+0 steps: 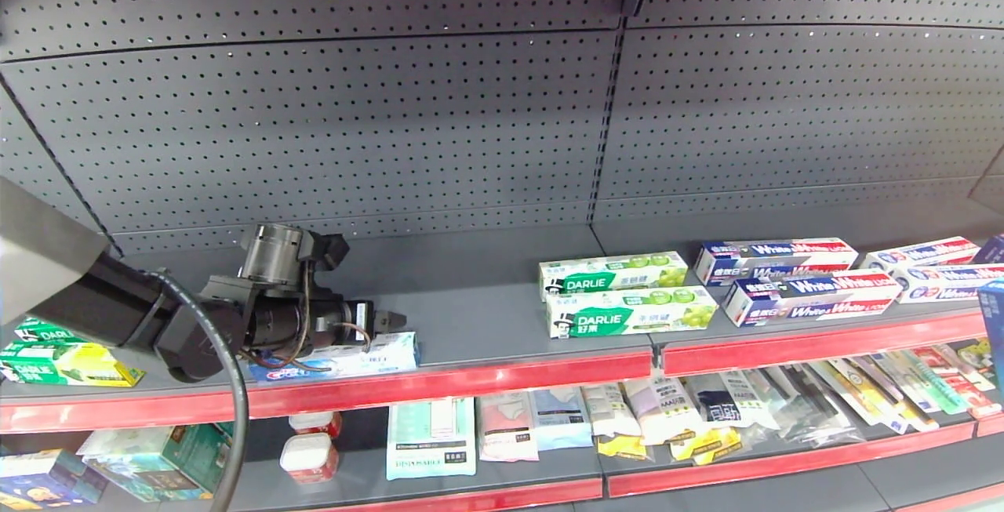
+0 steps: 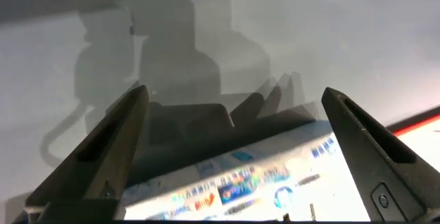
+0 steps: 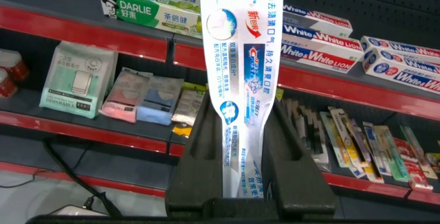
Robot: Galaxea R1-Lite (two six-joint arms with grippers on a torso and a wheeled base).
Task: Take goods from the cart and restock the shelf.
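A white and blue toothpaste box (image 1: 357, 357) lies flat at the front of the grey shelf (image 1: 471, 316), left of centre. My left gripper (image 1: 390, 319) hovers just over its right half. In the left wrist view this gripper (image 2: 240, 148) is open, its two dark fingers (image 2: 117, 155) spread wide to either side of the box (image 2: 268, 179) below. My right gripper (image 3: 242, 124) is shut on a second white toothpaste box (image 3: 240, 52), which stands up from between its fingers in front of the shelves.
Two green toothpaste boxes (image 1: 623, 296) lie right of centre, with white and blue boxes (image 1: 792, 277) beyond them. Green and yellow boxes (image 1: 55, 355) sit at the far left. The lower shelf (image 1: 502, 488) holds packets, jars and toothbrushes. Red price rails (image 1: 471, 383) edge each shelf.
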